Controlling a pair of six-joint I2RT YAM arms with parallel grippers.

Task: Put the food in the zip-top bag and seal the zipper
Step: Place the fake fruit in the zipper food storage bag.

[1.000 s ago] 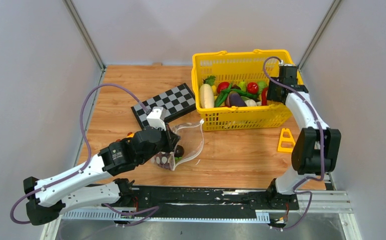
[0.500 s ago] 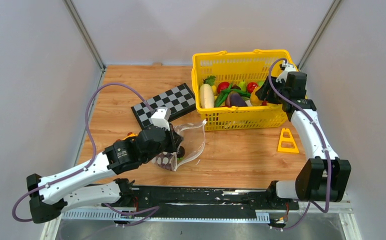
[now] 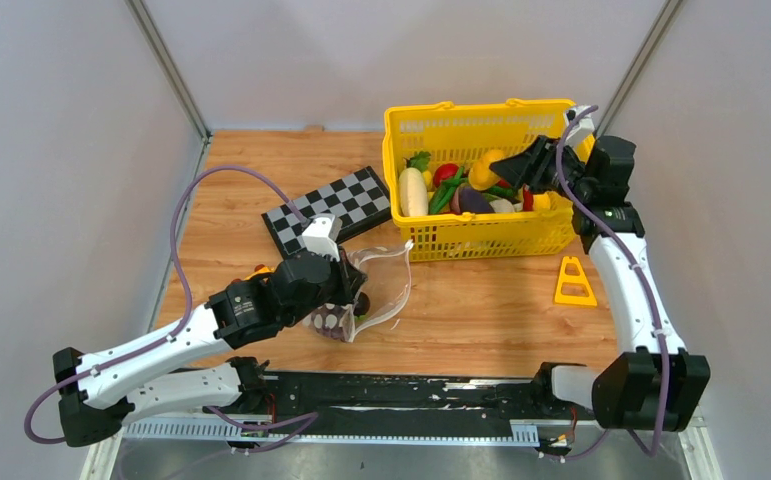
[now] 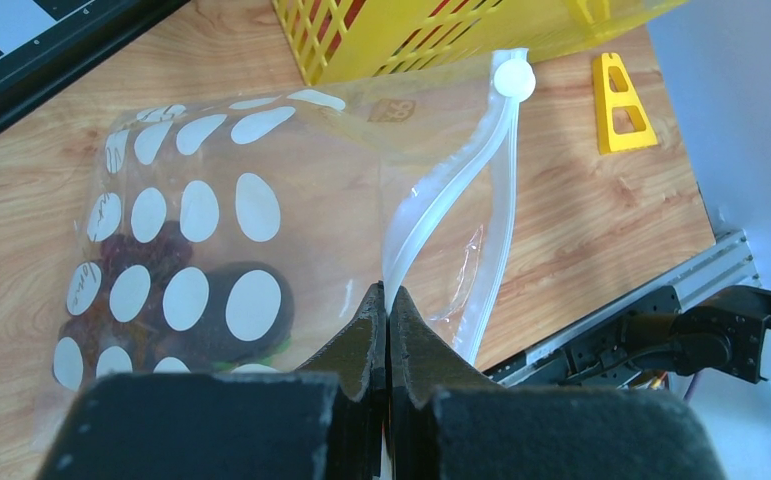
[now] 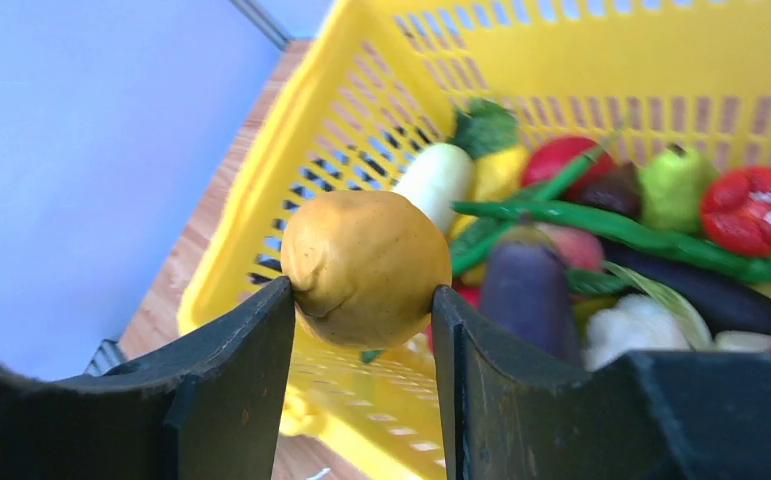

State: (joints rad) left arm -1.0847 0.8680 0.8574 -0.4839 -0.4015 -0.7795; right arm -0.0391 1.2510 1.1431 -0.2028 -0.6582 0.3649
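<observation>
Two black fingers (image 5: 236,380) of the right gripper (image 5: 361,300) stand half apart and hold a round yellow-brown fruit (image 5: 366,265) between them, in the middle of the right wrist view. Behind it, in the upper right of that view, is the yellow basket (image 5: 581,40) with more food: a white vegetable (image 5: 436,180), a red vegetable (image 5: 756,205) and a purple eggplant (image 5: 526,285). In the top view the fruit is over the basket, in the upper right.

The left gripper (image 4: 388,305) has its fingers pressed together on the zipper (image 4: 441,190) of the zip-top bag (image 4: 191,210), low in the middle of the left wrist view. The bag lies on the wooden table (image 4: 581,220) with its mouth open and dark food (image 4: 226,300) inside at the lower left. The checkerboard (image 3: 331,205) is just above the bag in the top view.
</observation>
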